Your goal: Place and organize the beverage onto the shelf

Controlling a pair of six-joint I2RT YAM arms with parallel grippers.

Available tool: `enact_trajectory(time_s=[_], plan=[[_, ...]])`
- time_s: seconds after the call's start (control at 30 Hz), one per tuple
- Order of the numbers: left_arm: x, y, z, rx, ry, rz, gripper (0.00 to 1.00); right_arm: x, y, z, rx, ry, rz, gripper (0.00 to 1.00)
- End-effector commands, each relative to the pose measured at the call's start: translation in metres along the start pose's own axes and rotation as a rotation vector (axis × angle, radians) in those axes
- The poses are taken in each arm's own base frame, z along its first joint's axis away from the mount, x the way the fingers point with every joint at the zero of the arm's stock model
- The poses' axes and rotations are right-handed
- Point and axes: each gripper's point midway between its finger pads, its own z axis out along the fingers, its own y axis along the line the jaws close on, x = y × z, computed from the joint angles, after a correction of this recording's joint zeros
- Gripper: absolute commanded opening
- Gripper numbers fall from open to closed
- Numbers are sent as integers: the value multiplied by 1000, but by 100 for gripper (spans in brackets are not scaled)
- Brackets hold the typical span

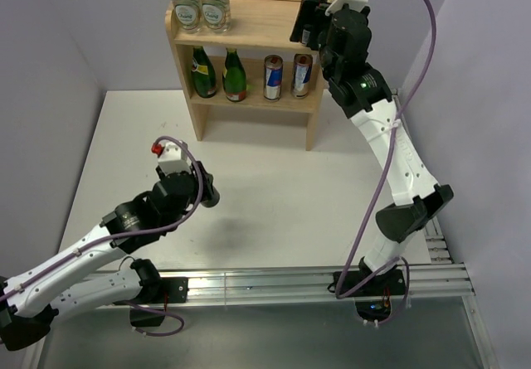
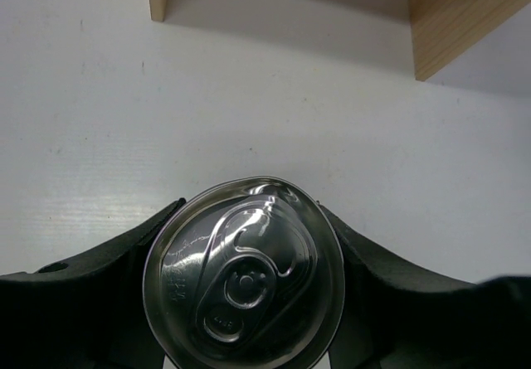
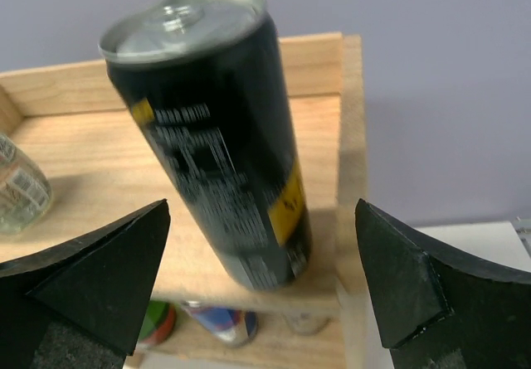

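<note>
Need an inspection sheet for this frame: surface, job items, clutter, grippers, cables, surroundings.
Surface: white table, with the shelf at its far edge.
Job's things: shelf; top board holds two clear bottles at left, black can near the right front corner; lower tier holds two green bottles and two blue-silver cans; silver-topped can held off the shelf.
Clutter: nothing seen.
Grippers: left gripper shut on the silver-topped can; right gripper open, fingers either side of the black can, not touching.
Cables: purple cable arcs off the right wrist; second cable along the left arm.
Surroundings: plain walls; metal rail at near edge.
</note>
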Motion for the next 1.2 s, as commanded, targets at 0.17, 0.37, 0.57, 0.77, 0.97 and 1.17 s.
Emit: enact_trajectory(time_s=[0.17, 0.37, 0.57, 0.77, 0.97, 1.17], plan=[[-134, -67, -32, 174, -226, -51, 0, -33, -17, -44, -15, -62, 57, 100], [-200, -112, -35, 233, -328, 5, 0, -28, -25, -68, -32, -53, 97, 100], [-278, -172, -21, 276, -427, 113, 0, 1, -36, -114, -85, -31, 211, 100], [-339, -200, 24, 299, -491, 139, 0, 67, -44, -162, -150, 59, 283, 100], [-376, -206, 53, 337, -627, 73, 0, 147, -38, -197, -244, 188, 317, 100], [-400, -214, 61, 365, -733, 46, 0, 206, -22, -217, -306, 275, 275, 100]])
